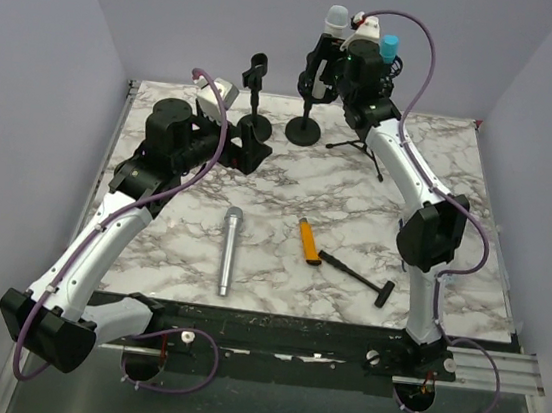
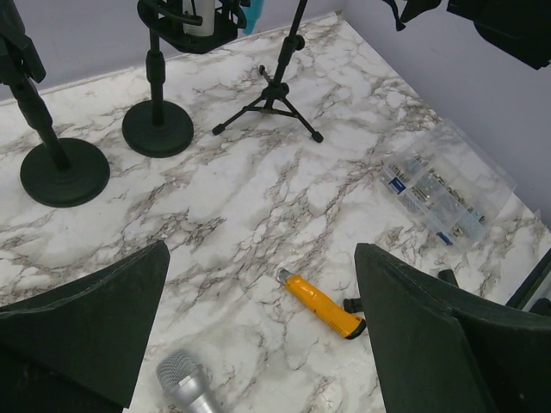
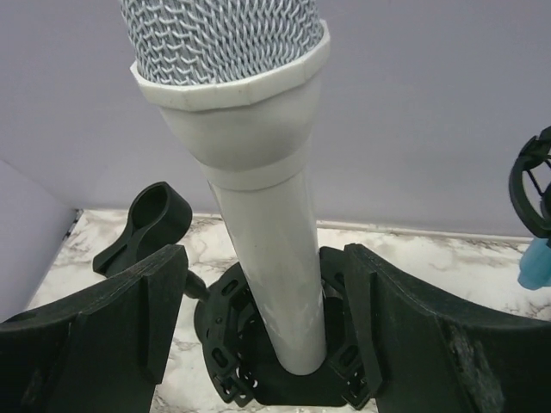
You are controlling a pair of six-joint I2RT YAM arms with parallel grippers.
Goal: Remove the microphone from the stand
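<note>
A white microphone (image 1: pixel 336 19) with a grey mesh head stands upright in the black clip of its round-base stand (image 1: pixel 304 129) at the back of the table. My right gripper (image 1: pixel 319 74) is at the microphone's body (image 3: pixel 258 215), one finger on each side. It is open, with a gap to the left finger (image 3: pixel 146 310) and a narrower gap to the right finger (image 3: pixel 387 310). The stand's clip (image 3: pixel 250 383) holds the microphone's lower end. My left gripper (image 1: pixel 250 149) hangs open over the table (image 2: pixel 258 198) with nothing between its jaws.
An empty clip stand (image 1: pixel 258 93) is left of the microphone. A tripod stand (image 1: pixel 359 146) with a blue microphone (image 1: pixel 388 48) is to its right. A silver microphone (image 1: pixel 227 251), a yellow tool (image 1: pixel 308 243) and a black hammer (image 1: pixel 358 275) lie mid-table. A clear parts box (image 2: pixel 443 194) lies at the right.
</note>
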